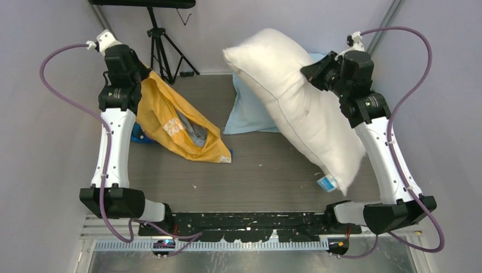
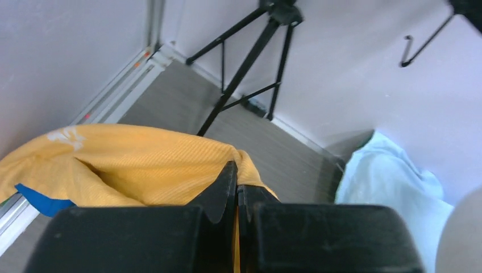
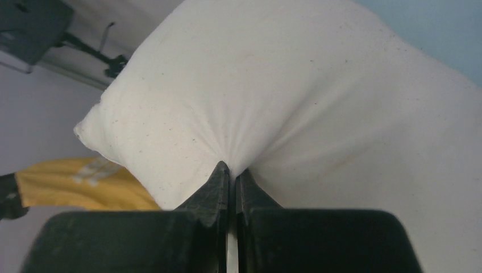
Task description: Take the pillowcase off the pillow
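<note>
Pillowcase droops onto the table from our raised left gripper, pinched on its fabric, while our upstretched right gripper clamps the pillow aloft, well apart.

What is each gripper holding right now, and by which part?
The left gripper pinches a fold at the raised end of the pillowcase. The right gripper pinches bunched cloth on the broad side of the pillow, away from its corners.

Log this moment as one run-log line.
left gripper: shut on pillowcase | right gripper: shut on pillow | pillow: clear of pillowcase | pale-blue cloth: partly hidden by pillow
</note>
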Motion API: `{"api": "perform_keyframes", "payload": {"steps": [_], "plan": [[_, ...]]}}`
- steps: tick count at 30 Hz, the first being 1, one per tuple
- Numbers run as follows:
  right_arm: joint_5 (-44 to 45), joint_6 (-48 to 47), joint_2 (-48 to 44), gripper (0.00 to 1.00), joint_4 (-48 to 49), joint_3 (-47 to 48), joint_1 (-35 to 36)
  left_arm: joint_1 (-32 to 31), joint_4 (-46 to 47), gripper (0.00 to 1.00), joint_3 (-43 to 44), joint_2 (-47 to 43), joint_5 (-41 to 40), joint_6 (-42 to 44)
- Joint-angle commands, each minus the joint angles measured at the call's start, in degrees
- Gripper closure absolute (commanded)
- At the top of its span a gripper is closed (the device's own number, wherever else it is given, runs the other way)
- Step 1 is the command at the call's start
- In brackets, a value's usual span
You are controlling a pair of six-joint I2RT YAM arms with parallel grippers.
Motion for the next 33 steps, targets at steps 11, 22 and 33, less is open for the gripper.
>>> {"api": "perform_keyframes", "payload": {"steps": [11, 22, 33], "plan": [[-4.8, 2.7, -5.3, 0.16, 12.4, -9.6, 0.4, 0.3, 2.5, 0.0, -16.5, -10.6, 15.6, 5.9], [15.2, -10.9, -25.2, 0.16, 25.5, -41.8, 0.5, 0.3, 20.1, 0.0, -48.7, -29.1, 8.9, 5.0], [22.5, -28.4, -23.2, 0.13, 41.7, -58.7, 0.4, 0.3, 45.8, 0.0, -69.6, -25.1, 5.0, 10.1]]}}
